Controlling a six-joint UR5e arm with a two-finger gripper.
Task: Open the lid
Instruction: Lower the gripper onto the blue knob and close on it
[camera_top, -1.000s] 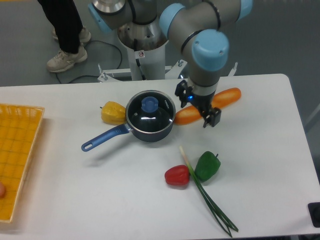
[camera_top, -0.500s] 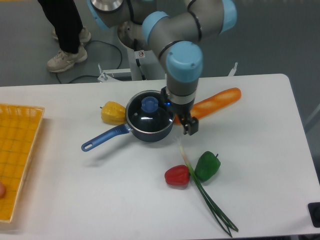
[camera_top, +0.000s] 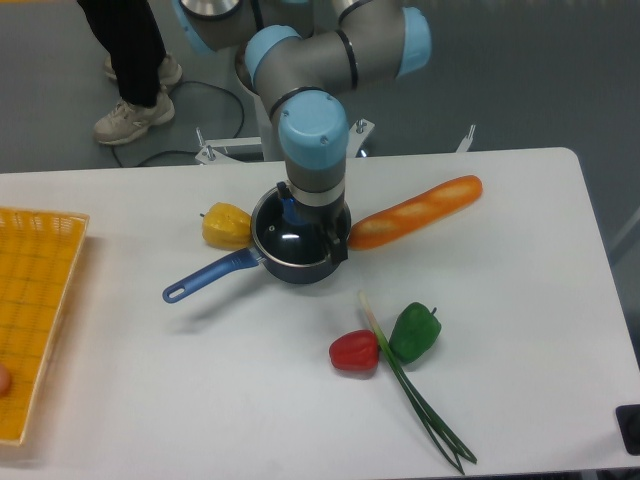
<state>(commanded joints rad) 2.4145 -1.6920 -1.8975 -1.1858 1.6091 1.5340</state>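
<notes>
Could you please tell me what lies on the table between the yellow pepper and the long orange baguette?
In the fixed camera view, the dark-blue long-handled saucepan with its dark glass lid sits between the yellow pepper and the orange baguette.

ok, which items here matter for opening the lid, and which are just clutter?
In play:
lid
saucepan
gripper

Clutter:
yellow pepper
baguette
red pepper
green pepper
spring onion
yellow basket
</notes>
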